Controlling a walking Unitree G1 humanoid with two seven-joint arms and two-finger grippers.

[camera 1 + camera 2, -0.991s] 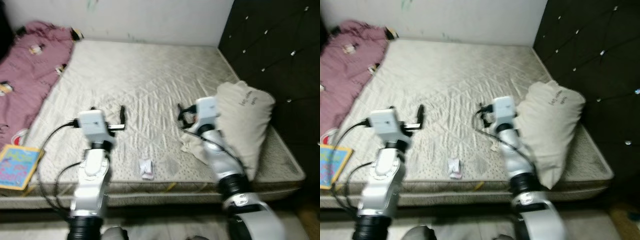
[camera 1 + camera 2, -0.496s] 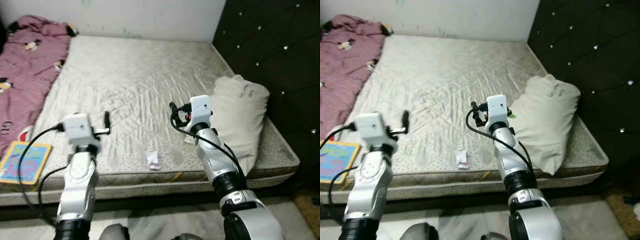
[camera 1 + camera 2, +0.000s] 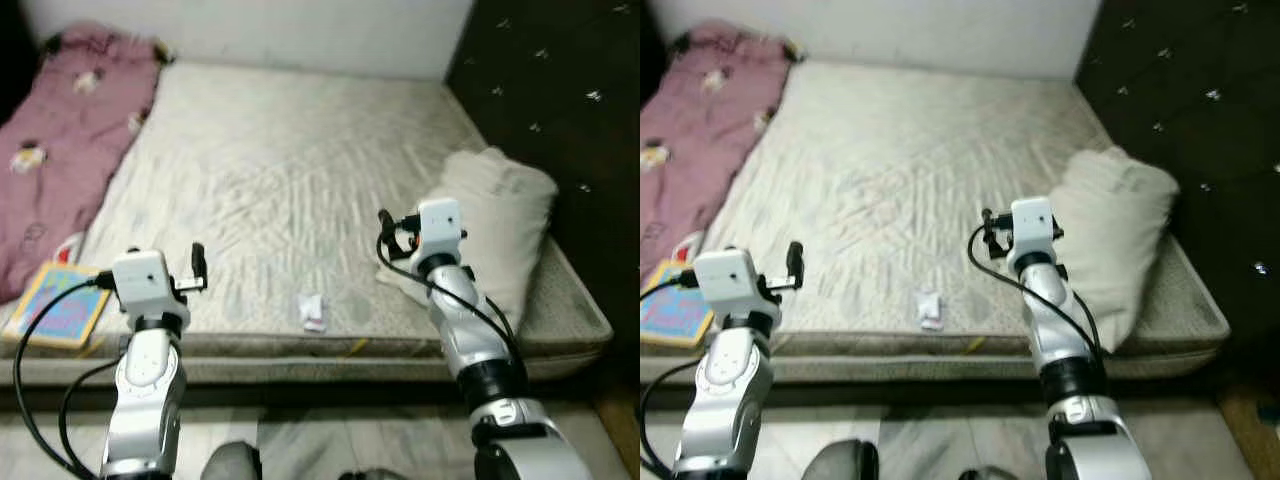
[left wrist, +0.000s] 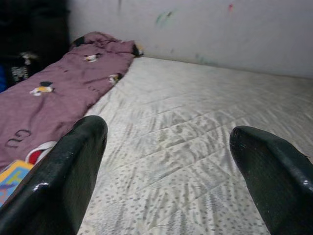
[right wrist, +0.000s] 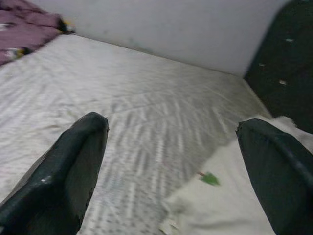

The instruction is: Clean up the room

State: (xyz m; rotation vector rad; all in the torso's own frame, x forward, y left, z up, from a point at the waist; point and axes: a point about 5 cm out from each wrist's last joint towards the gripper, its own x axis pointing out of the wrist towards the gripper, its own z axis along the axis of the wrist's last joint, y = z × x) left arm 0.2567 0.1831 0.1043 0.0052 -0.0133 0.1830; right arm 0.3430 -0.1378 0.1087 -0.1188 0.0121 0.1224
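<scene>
One bed (image 3: 290, 170) with a bare quilted mattress. One pillow (image 3: 505, 215), cream-coloured, lying at the bed's right side by the dark padded headboard (image 3: 560, 90), of which there is one. One purple blanket (image 3: 60, 140) with small cartoon prints, spread along the bed's left side. One colourful book (image 3: 55, 305) at the bed's near left corner. One small white scrap (image 3: 314, 311), crumpled, near the bed's front edge. One small green bit (image 5: 210, 179) on the pillow's edge, in the right wrist view. Two robot hands: the left hand (image 3: 197, 267) and the right hand (image 3: 386, 236), each with two black fingers spread apart.
</scene>
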